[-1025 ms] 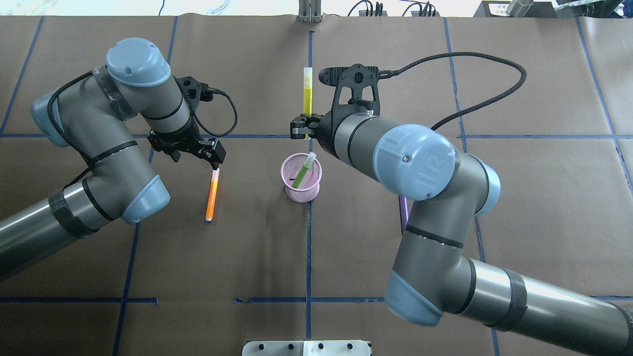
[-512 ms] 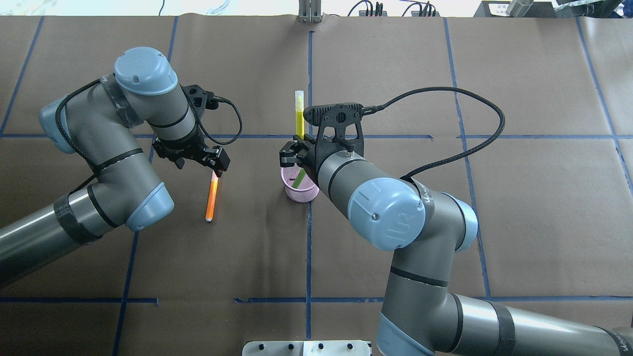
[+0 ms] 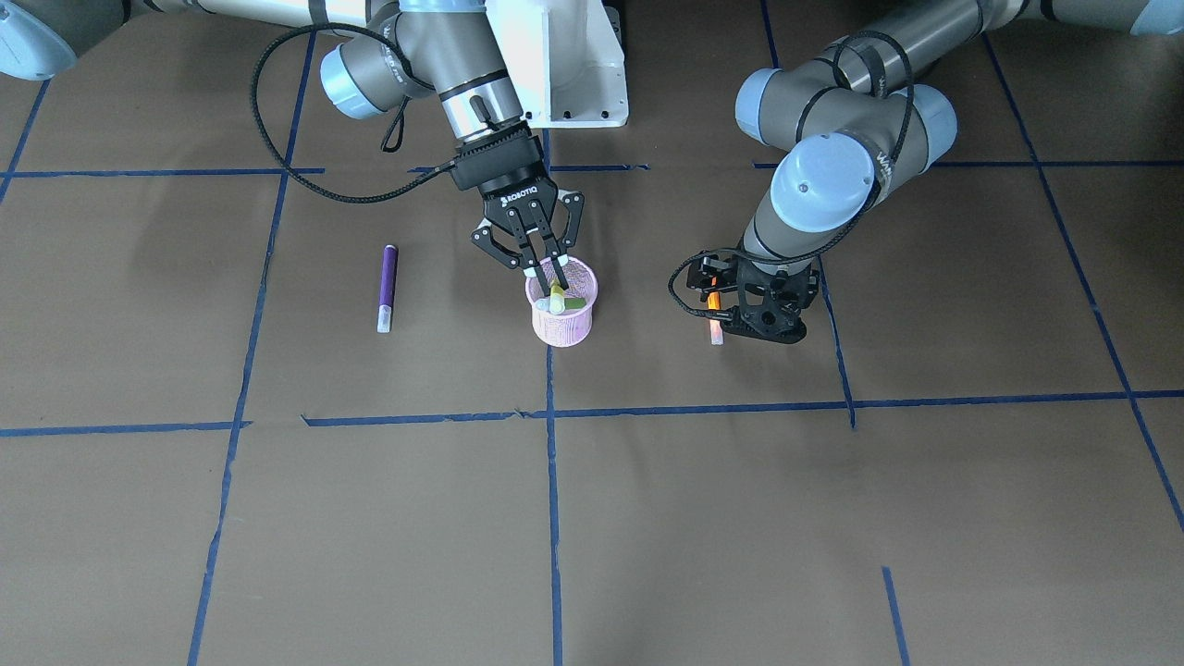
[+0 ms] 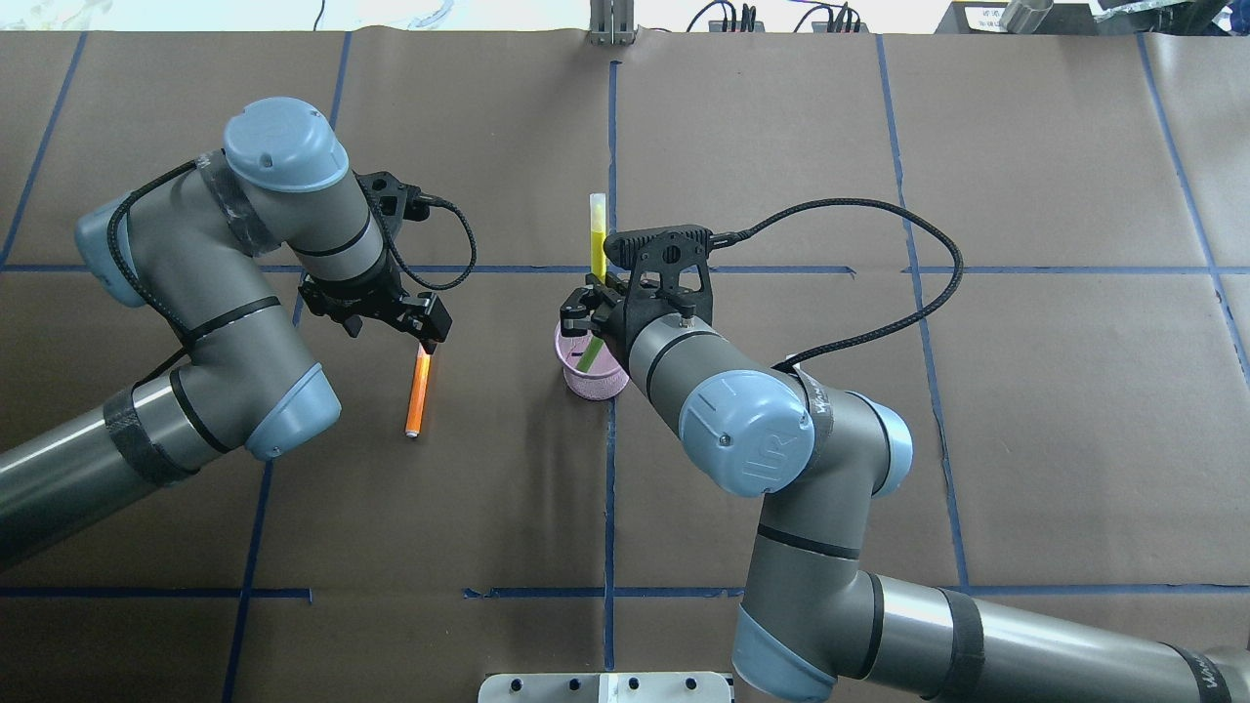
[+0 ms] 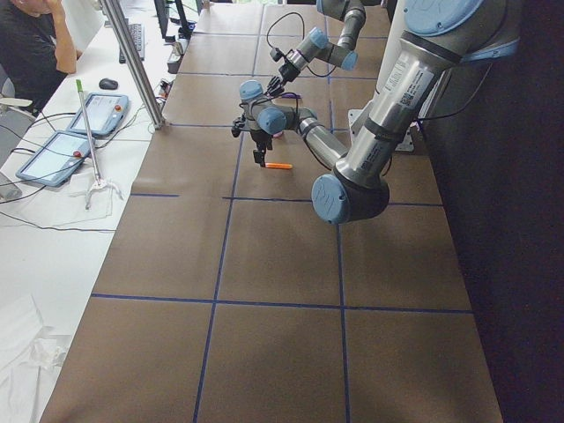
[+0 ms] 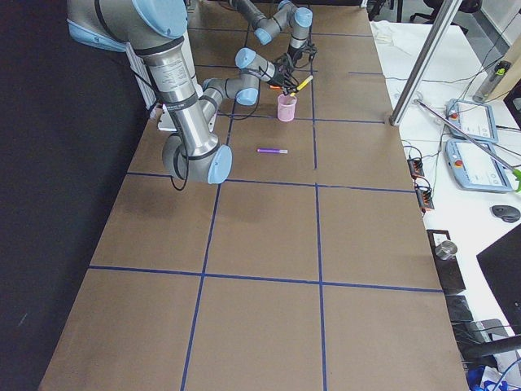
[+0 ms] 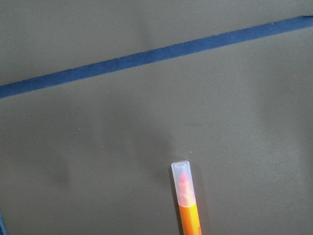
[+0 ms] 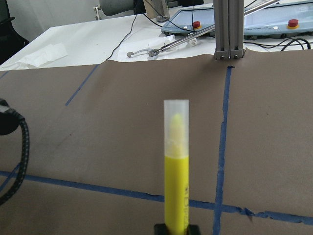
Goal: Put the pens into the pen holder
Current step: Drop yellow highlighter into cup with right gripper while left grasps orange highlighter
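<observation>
The pink mesh pen holder [image 4: 593,381] stands mid-table, also in the front view [image 3: 562,319]. A green pen [image 4: 589,353] leans inside it. My right gripper [image 4: 586,308] is shut on a yellow pen [image 4: 597,234] and holds it tilted, its lower end in the holder's mouth [image 3: 558,296]; the right wrist view shows its pale cap on top [image 8: 176,161]. My left gripper [image 4: 427,337] looks open just over the pale end of the orange pen [image 4: 418,391], which lies flat [image 7: 187,205]. The purple pen [image 3: 388,287] lies flat; my right arm hides it in the overhead view.
Blue tape lines [image 4: 610,488] divide the brown table cover. My right wrist cable [image 4: 879,303] loops over the table behind the holder. A metal plate [image 4: 605,686] sits at the near edge. The robot base [image 3: 555,65] stands behind the holder.
My right arm has lowered the yellow pen toward the holder. My left gripper has moved slightly along the orange pen's pale end.
</observation>
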{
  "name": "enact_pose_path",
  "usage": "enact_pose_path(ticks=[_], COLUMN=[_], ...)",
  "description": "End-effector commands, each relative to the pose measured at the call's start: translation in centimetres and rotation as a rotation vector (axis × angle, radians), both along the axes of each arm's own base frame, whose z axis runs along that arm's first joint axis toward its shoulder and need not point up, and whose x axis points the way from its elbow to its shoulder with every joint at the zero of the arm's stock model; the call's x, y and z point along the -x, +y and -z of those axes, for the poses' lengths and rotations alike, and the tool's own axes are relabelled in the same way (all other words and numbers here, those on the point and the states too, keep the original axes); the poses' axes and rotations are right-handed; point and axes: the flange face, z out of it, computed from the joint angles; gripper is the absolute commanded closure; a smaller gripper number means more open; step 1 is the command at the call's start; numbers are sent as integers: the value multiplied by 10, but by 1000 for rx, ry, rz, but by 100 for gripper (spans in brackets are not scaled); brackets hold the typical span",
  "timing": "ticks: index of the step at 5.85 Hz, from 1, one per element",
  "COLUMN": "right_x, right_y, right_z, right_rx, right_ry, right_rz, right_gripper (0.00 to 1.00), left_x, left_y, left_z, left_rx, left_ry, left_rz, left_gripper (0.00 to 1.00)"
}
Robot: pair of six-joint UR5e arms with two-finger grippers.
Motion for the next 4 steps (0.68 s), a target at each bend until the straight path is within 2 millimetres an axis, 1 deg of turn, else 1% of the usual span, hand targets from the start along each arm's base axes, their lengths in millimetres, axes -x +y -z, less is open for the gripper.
enact_pose_path(ticks=[1,2,3,4], right_x=[6,11,14,23], right_y=[-3,3,7,14], right_z=[3,6,3,-7], right_rx=[0,2,3,11], right_ry=[-5,-11,-7,13], right_rz=[-8,1,9,22], right_gripper=[100,100,99,98], left_x=[-10,-9,-10,-10], left_y=[10,10,10,10], left_z=[4,4,3,4], left_rx=[-3,-4,-4,-5], left_ry=[4,5,5,6], left_rz=[-20,-20,-20,-20], left_gripper=[0,0,0,0])
